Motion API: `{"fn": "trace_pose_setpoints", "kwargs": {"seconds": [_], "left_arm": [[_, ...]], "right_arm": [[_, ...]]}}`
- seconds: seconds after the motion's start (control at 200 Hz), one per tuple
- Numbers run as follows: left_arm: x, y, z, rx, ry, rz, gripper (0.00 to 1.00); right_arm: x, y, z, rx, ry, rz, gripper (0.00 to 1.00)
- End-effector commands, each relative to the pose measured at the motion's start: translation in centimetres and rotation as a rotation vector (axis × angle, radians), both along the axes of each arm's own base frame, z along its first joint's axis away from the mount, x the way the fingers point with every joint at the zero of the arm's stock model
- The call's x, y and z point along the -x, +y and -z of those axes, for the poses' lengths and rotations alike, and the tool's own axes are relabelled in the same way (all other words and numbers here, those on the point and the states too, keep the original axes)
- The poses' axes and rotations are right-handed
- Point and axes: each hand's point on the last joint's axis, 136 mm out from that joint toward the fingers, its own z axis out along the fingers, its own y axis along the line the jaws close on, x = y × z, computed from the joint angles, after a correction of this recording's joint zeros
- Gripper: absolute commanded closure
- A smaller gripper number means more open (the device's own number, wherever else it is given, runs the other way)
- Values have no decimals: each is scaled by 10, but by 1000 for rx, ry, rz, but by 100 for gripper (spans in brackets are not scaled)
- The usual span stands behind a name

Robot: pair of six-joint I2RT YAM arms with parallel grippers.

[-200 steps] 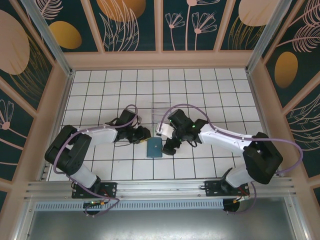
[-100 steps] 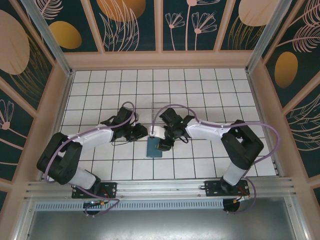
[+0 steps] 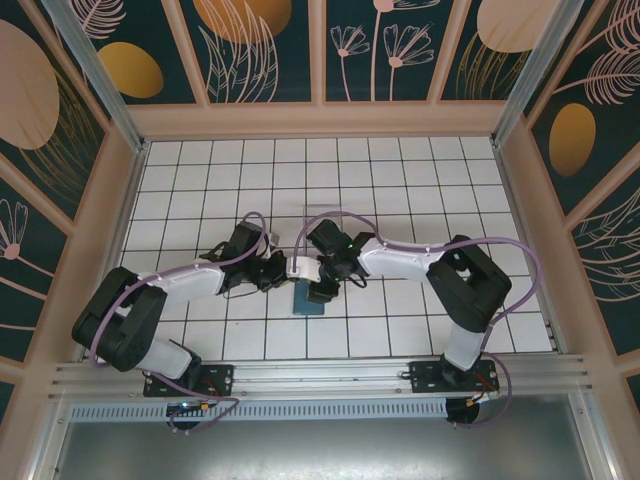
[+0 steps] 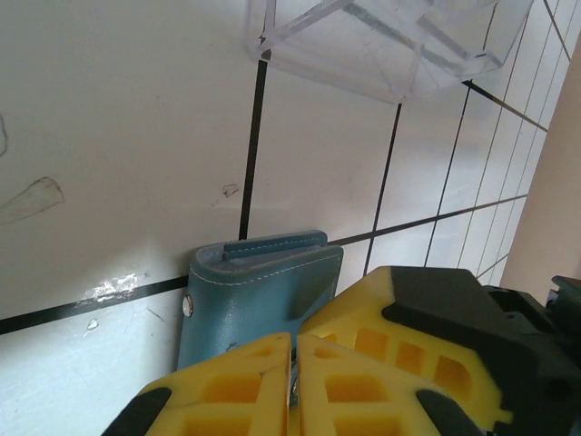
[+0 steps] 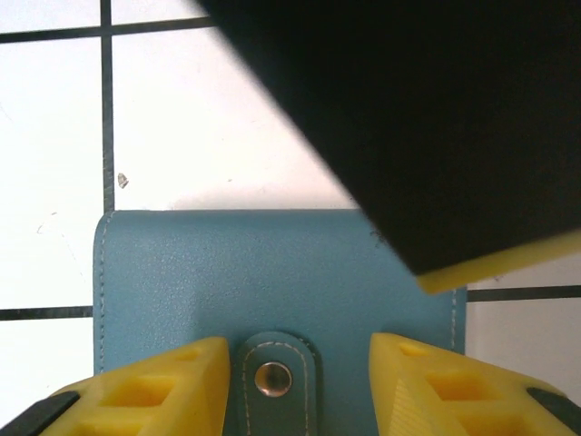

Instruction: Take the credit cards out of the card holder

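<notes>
The closed card holder (image 3: 308,301) is lying flat on the tiled bench (image 3: 400,180) between the arms. The left end effector (image 4: 292,343) is pressing its fingers together at the holder's edge. The right end effector (image 5: 295,363) is standing partly spread, straddling the snap strap (image 5: 272,377).

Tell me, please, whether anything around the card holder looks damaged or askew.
Nothing stands out: the card holder lies flat, snapped shut and undamaged, the right gripper open astride its snap tab. Faint scuffs mark the table beside it.

Probably a lab test booth: white tiled floor (image 3: 400,180), leaf-patterned wall panels (image 3: 260,50), aluminium rail (image 3: 320,375).
</notes>
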Motion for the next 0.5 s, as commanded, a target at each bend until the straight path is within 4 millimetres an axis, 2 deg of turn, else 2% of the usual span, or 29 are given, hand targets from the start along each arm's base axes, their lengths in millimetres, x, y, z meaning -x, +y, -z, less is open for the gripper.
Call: {"fn": "trace_pose_setpoints", "kwargs": {"seconds": [0.0,0.235,0.495], "left_arm": [[6,-7,4,34,30,25,89],[12,-14,17,2,64,50,89],[19,-15,31,-10,104,52,88]], "right_arm": [[7,-2,2,5,3,9,55],[7,-7,4,31,-32,10,56],[13,-13,19,80,-23,2,61]]}}
